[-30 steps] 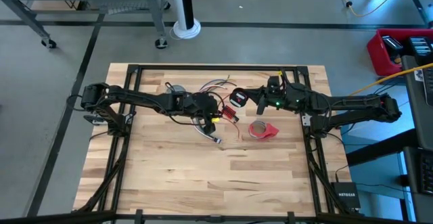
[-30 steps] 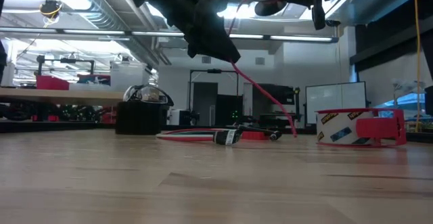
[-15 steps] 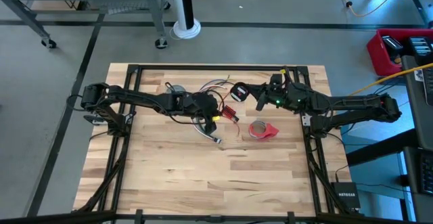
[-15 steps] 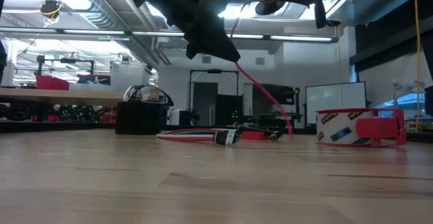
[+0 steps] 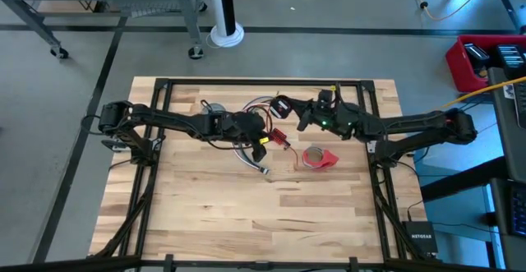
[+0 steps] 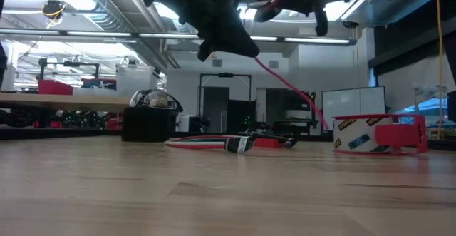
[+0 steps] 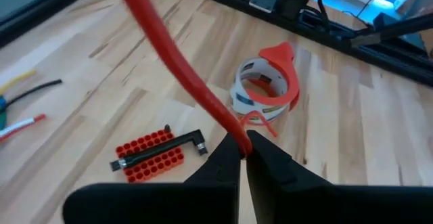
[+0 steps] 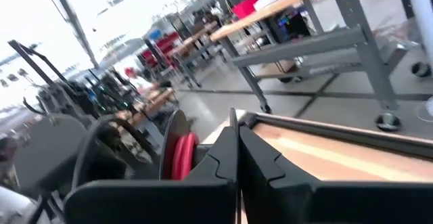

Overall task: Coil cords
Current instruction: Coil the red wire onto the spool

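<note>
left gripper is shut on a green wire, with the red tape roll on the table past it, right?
Not quite. The left wrist view shows the left gripper shut on a red wire, not a green one. The rest holds: the red tape roll sits on the table beyond the gripper.

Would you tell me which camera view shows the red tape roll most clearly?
The left wrist view: the red tape roll lies close, its hole and red dispenser tab plain. The high view shows it small, right of the left gripper. The low view shows it side-on. The right wrist view misses it.
</note>
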`<state>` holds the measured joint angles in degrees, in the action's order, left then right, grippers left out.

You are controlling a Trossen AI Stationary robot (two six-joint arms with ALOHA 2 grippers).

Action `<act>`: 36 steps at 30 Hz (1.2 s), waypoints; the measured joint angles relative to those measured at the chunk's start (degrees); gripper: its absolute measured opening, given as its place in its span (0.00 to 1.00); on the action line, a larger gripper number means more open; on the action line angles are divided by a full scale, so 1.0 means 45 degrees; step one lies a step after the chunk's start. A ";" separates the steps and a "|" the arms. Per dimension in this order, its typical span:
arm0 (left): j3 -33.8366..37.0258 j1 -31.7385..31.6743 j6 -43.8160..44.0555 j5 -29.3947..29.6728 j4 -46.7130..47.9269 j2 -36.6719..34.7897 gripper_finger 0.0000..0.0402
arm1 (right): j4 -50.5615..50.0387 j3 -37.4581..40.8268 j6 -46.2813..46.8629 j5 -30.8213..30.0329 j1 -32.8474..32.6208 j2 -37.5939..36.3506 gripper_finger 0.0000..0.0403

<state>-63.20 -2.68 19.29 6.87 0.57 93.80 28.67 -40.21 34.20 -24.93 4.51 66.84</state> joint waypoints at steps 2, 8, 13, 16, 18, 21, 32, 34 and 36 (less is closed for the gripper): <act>0.0000 0.0000 0.0264 -0.0005 0.0002 0.0000 0.01 | 0.0773 0.0000 -0.0001 0.0000 0.0000 0.0390 0.00; 0.0000 0.0037 0.0772 -0.0039 -0.0034 0.0000 0.00 | 0.2312 0.0000 -0.0005 -0.0424 0.0000 0.1295 0.00; 0.0000 0.0219 0.1022 -0.0234 -0.0493 0.0010 0.00 | 0.2408 0.0000 -0.0002 -0.1375 0.0001 0.1742 0.00; 0.0000 0.0371 0.1051 -0.0301 -0.0992 0.0010 0.00 | 0.2404 0.0000 0.0000 -0.1566 0.0000 0.1882 0.00; -0.0004 0.0437 0.1058 -0.0301 -0.1273 0.0010 0.00 | 0.2432 0.0000 0.0000 -0.1583 0.0000 0.1950 0.00; -0.0005 0.0442 0.1058 -0.0319 -0.1577 0.0010 0.00 | 0.2318 -0.0005 0.0101 -0.1562 0.0000 0.2003 0.00; -0.0024 0.0403 0.1633 -0.1620 -0.2650 0.0208 0.00 | 0.2286 -0.0010 0.0738 -0.1208 0.0000 0.3087 0.00; -0.0084 0.0393 0.1697 -0.1820 -0.2703 0.0402 0.00 | 0.2267 -0.0010 0.0738 -0.1209 0.0000 0.3215 0.00; -0.0087 0.0392 0.1767 -0.1982 -0.2540 0.0457 0.00 | 0.2238 -0.0010 0.0738 -0.1205 0.0000 0.3304 0.00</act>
<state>-63.59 -0.92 27.24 -2.04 -10.86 95.86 38.74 -40.25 37.52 -30.35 4.51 81.71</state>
